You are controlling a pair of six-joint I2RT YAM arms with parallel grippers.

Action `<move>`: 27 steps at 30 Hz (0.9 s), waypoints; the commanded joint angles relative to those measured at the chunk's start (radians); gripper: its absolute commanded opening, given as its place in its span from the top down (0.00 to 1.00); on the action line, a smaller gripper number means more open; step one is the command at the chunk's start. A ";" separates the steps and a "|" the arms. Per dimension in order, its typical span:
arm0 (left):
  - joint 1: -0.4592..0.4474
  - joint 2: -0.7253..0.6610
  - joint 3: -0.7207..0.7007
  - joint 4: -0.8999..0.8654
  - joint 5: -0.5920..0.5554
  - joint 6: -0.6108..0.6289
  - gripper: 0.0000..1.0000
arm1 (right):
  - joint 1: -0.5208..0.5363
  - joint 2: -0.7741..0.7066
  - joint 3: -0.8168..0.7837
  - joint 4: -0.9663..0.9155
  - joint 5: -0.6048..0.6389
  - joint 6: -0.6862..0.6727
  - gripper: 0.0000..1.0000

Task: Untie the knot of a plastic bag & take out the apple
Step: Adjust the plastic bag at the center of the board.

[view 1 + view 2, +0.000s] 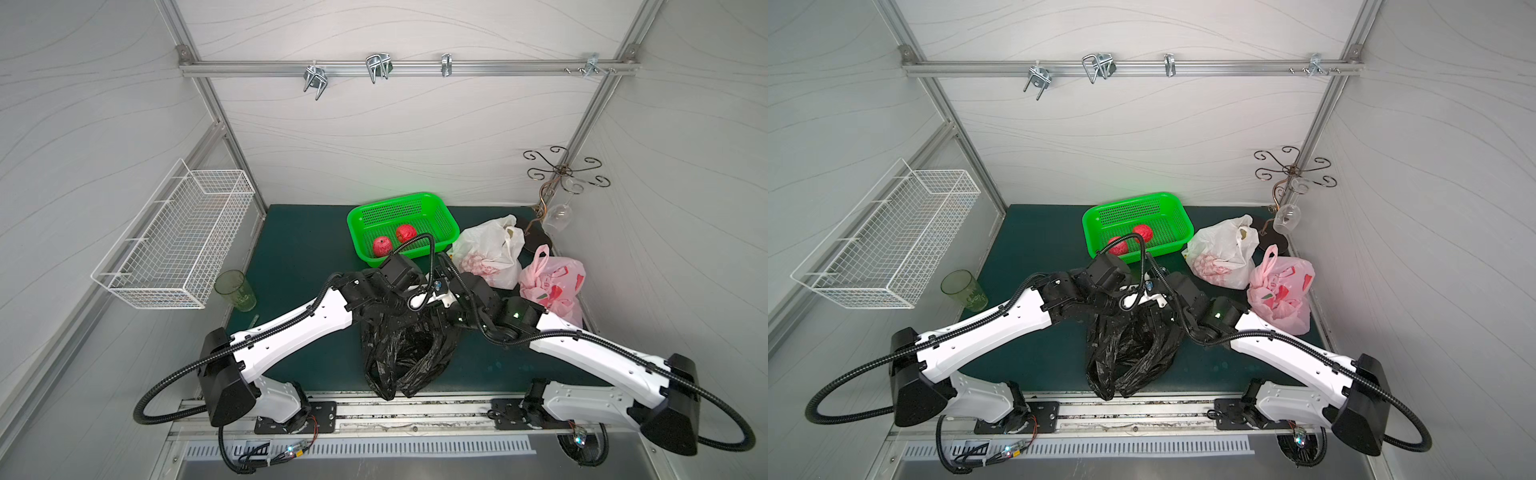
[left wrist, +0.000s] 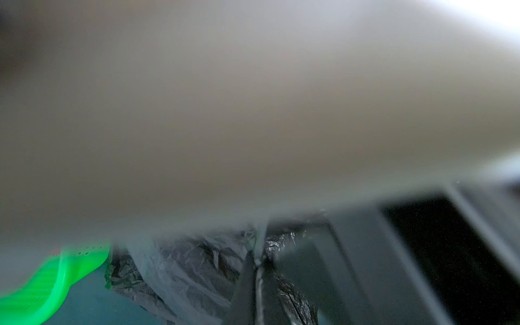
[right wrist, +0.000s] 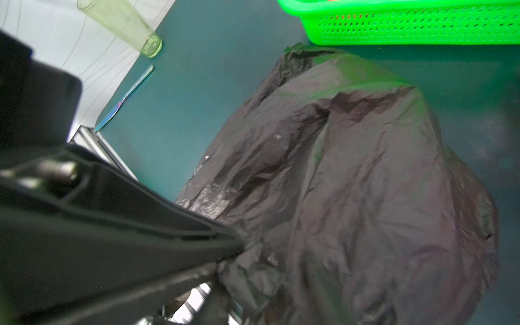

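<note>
At the table's (image 1: 299,249) left edge we see a translucent green tumbler (image 1: 235,291). Mid-table the crinkled, glossy black plastic bag (image 1: 409,357) is held up. Its long axis runs from the near edge toward the perforated green basket (image 1: 353,224), which holds one red apple (image 1: 382,246) and another (image 1: 406,233). Our left pincer (image 2: 257,263) is clenched amid the film. The right pincer (image 3: 228,264) is partly open.

Pale walls (image 1: 415,137) veined with thin wavy grey lines close in three sides, framed by aluminium posts (image 1: 208,104); a horizontal rail (image 1: 498,66) across the back wall carries metal hooks (image 1: 378,68); a white wire basket (image 1: 174,241) hangs on the left wall; the worktop (image 1: 299,249) is dark green; the light is even.
</note>
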 commanded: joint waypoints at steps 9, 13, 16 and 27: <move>0.064 0.151 0.291 -0.172 -0.288 -0.167 1.00 | -0.001 -0.381 -0.091 -0.114 0.121 0.001 0.39; 0.066 0.160 0.364 -0.192 -0.306 -0.164 1.00 | 0.065 -0.541 -0.211 0.009 -0.034 -0.009 0.52; 0.067 0.143 0.375 -0.181 -0.274 -0.177 1.00 | 0.155 -0.558 -0.256 0.054 -0.072 -0.009 0.83; 0.069 0.049 0.356 -0.140 -0.123 -0.253 1.00 | 0.494 -0.307 -0.115 0.232 0.084 -0.021 1.00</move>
